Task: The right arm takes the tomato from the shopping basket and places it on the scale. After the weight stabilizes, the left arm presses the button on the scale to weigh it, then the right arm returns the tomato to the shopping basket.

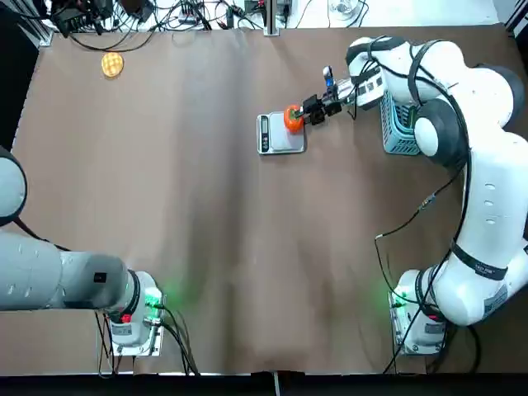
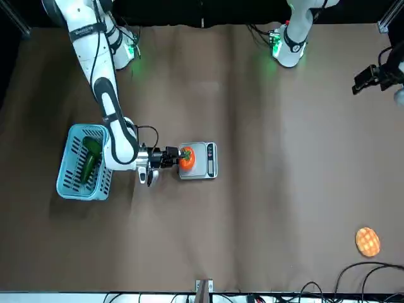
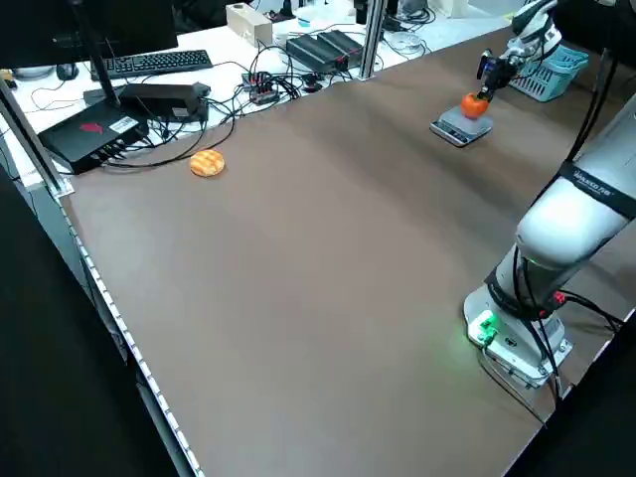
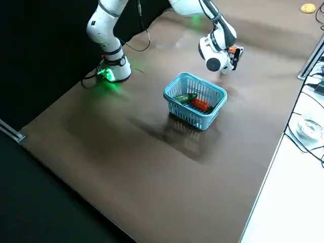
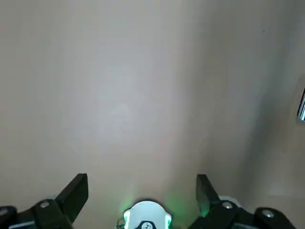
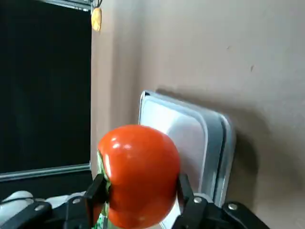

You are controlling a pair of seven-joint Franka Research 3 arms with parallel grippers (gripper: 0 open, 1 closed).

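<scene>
Brown cloth covers the whole tabletop (image 1: 206,247), with cables and electronics crowded along the upper edge of the top view. Right of centre in the upper part of that view, the right pincer (image 1: 302,115) is closed on the tomato (image 1: 292,118), its fingers (image 6: 97,188) pressed against both sides of the fruit in the right wrist view. The tomato sits over the upper right corner of the scale (image 1: 280,134), at or just above the platform (whether it already touches the plate I cannot tell). The shopping basket (image 1: 398,132) stands just to the right of the scale, partly under the arm, with a green item (image 2: 88,158) inside it.

To place it well, I judge the tomato should be lifted off the scale and into the basket before release. Lowering until it rests, then opening slowly and drawing straight back, would avoid nudging it. The left pincer (image 5: 142,193) hangs open over bare tabletop at the lower left, well apart from the scale.
</scene>
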